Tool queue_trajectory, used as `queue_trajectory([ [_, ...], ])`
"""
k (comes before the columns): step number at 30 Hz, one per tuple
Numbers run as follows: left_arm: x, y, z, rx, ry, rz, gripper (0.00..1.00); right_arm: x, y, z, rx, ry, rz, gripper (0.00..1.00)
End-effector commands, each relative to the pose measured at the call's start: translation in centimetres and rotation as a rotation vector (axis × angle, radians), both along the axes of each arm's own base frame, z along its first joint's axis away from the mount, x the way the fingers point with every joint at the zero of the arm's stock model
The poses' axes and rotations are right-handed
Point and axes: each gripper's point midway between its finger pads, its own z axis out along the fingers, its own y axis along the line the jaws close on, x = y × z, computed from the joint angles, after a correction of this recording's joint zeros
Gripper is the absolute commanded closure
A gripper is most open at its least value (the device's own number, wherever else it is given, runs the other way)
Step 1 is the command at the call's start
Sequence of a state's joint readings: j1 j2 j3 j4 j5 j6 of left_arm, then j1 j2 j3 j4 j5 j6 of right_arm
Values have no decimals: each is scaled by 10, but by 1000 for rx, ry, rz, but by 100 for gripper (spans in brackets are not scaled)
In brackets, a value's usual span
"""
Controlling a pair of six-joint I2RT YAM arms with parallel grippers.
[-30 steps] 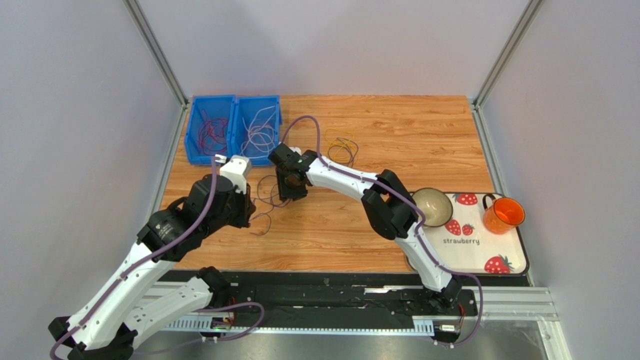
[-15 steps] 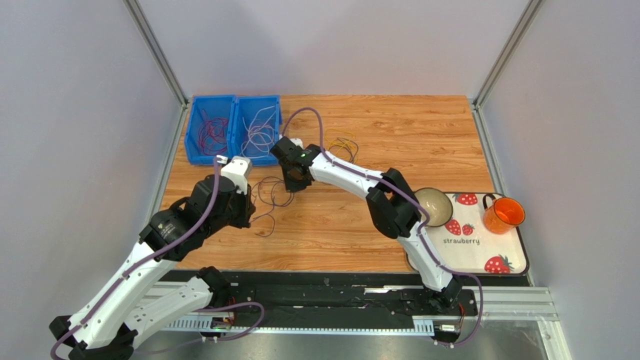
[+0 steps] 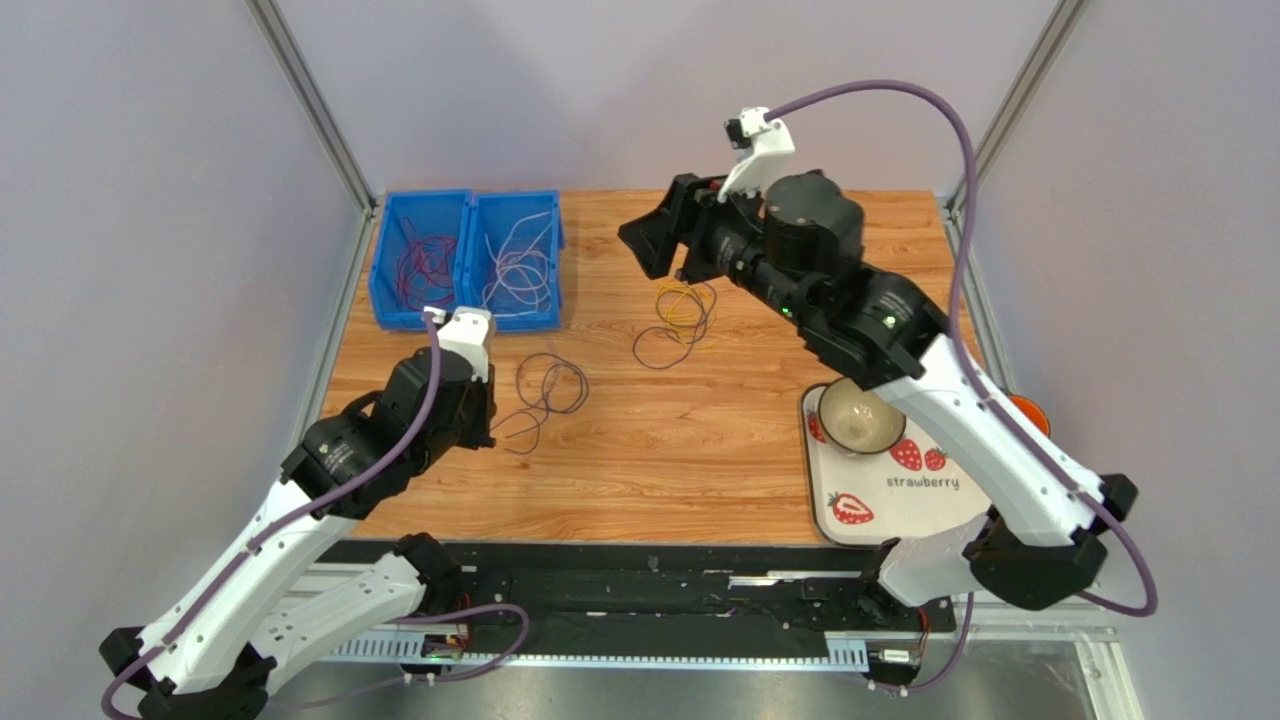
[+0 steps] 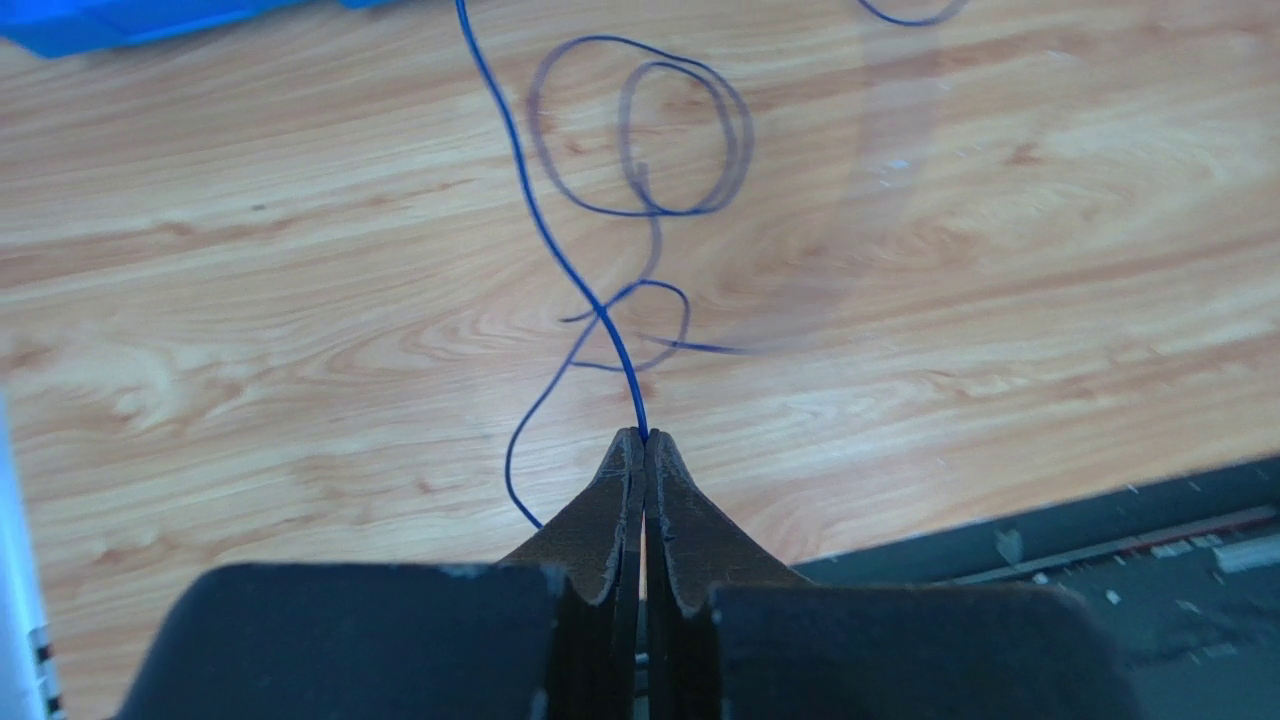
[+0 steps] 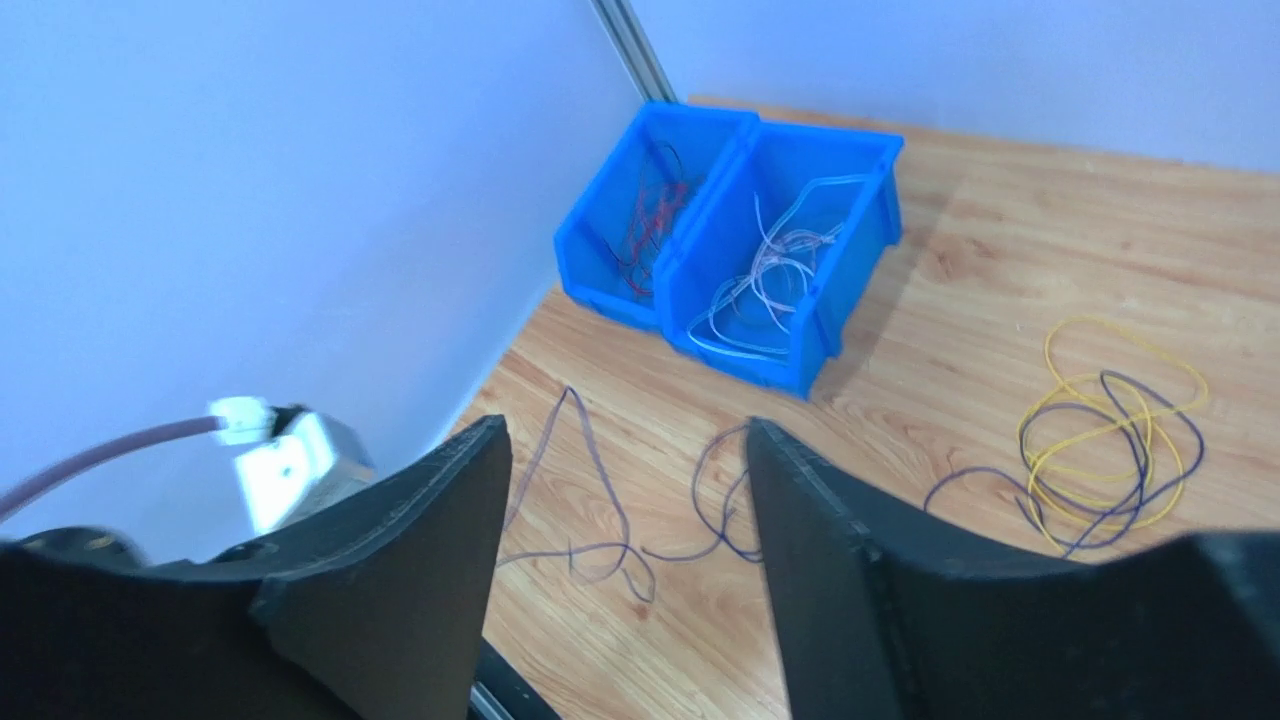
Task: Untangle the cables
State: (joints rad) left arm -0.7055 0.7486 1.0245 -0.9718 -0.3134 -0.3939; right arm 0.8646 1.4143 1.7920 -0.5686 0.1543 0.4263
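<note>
Left gripper (image 4: 645, 440) clamps a hair-thin, looping bluish cable (image 4: 559, 258); right gripper's (image 5: 624, 438) broad dark jaws gape.

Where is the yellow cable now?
In the top view, the yellow cable lies right of the blue bins, overlapping a dark cable.

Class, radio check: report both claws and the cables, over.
Left claw shut on dark cable. Right claw open, empty, held high. Yellow tangle loose on table. Nothing blocking.

The right arm's black two-finger gripper (image 3: 649, 248) has swung up from the thin dark wire loops (image 3: 550, 384) to high over the wooden table's (image 3: 721, 435) far side, jaws now apart and empty.
</note>
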Motion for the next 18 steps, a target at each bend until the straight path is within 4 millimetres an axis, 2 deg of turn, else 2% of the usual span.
queue_trajectory([
  [1, 9, 40, 19, 82, -73, 197, 100, 40, 24, -168, -335, 294, -82, 33],
  [2, 8, 46, 19, 96, -70, 218, 100, 45, 26, -184, -363, 321, -86, 31],
  [3, 7, 47, 21, 87, -74, 217, 100, 47, 28, -187, -369, 329, -87, 30],
  [4, 6, 47, 22, 83, -77, 213, 100, 51, 31, -198, -379, 354, -95, 29],
  [6, 5, 50, 24, 71, -93, 226, 100, 55, 39, -201, -369, 365, -80, 29],
  [7, 4, 54, 25, 68, -101, 247, 100, 57, 46, -212, -375, 388, -65, 31],
  [9, 1, 72, 31, 85, -135, 323, 100, 58, 58, -222, -366, 408, -30, 32],
  [11, 0, 82, 35, 92, -164, 362, 100, 61, 67, -244, -388, 443, -16, 34],
  [16, 0, 83, 30, 91, -183, 355, 100, 64, 84, -294, -437, 527, 19, 41],
  [18, 3, 79, 29, 91, -179, 339, 100, 64, 89, -305, -445, 546, 33, 43],
])
